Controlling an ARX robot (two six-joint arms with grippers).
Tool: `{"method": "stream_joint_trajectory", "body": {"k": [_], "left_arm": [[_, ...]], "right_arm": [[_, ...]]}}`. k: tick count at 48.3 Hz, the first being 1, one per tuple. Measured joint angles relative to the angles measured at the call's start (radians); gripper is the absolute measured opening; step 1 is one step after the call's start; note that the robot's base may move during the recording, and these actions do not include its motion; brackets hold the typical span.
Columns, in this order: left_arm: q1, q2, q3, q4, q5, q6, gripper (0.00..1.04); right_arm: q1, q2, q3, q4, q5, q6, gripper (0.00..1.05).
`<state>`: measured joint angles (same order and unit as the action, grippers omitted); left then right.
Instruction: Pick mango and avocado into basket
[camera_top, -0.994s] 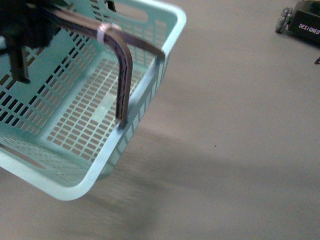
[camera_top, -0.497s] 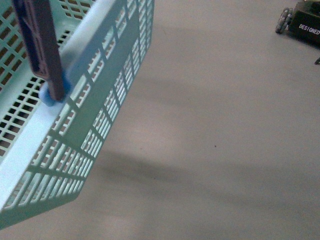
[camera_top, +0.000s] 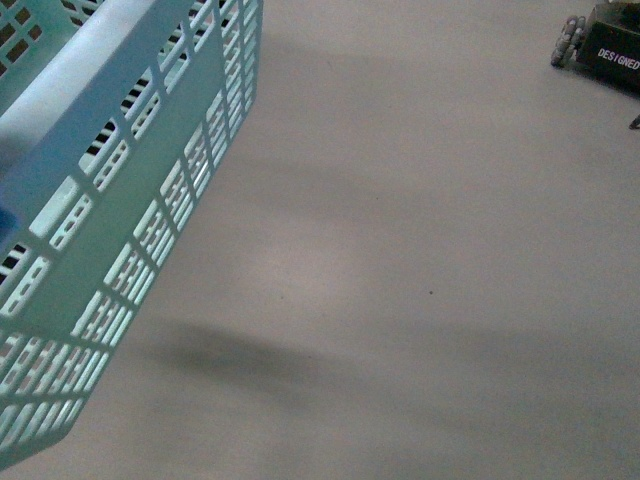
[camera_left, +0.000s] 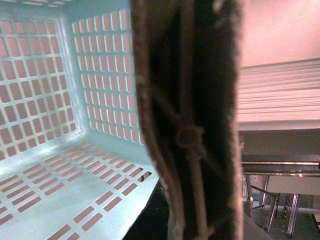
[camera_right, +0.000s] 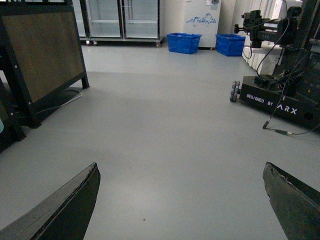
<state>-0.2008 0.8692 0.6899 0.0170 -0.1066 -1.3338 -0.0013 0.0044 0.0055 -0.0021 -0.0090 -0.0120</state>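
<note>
The aqua-teal slotted basket (camera_top: 110, 210) hangs tilted at the left of the front view, its outer wall facing the camera and its shadow on the grey floor below. In the left wrist view its slotted inside (camera_left: 60, 100) shows empty, and the brown-grey handle (camera_left: 190, 120) fills the middle, very close; my left gripper is shut on the basket by this handle, its fingers hidden. My right gripper (camera_right: 182, 200) is open over bare floor, its dark fingertips (camera_right: 70, 205) far apart with nothing between them. The mango and the avocado are out of view.
A black wheeled robot base (camera_right: 280, 100) with cables stands on the floor to the right, also seen at the top right in the front view as a black base (camera_top: 610, 45). A dark panelled stand (camera_right: 42, 60) is on the left. Blue bins (camera_right: 184, 42) and glass-door fridges (camera_right: 122, 20) line the far wall.
The basket has swung up and to the left, turning from open-top-visible to showing its outer side wall. Its handle has left the front view.
</note>
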Motion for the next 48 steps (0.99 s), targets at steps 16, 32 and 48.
{"method": "stream_joint_trajectory", "body": {"k": [16,32,48], "left_arm": [[0.0,0.0,0.0,0.0,0.005,0.002,0.06],[0.0,0.0,0.0,0.0,0.006,0.001,0.06],[0.0,0.0,0.0,0.0,0.004,0.002,0.06]], "right_arm": [[0.0,0.0,0.0,0.0,0.0,0.0,0.97],[0.0,0.0,0.0,0.0,0.0,0.0,0.97],[0.0,0.0,0.0,0.0,0.0,0.0,0.97]]}}
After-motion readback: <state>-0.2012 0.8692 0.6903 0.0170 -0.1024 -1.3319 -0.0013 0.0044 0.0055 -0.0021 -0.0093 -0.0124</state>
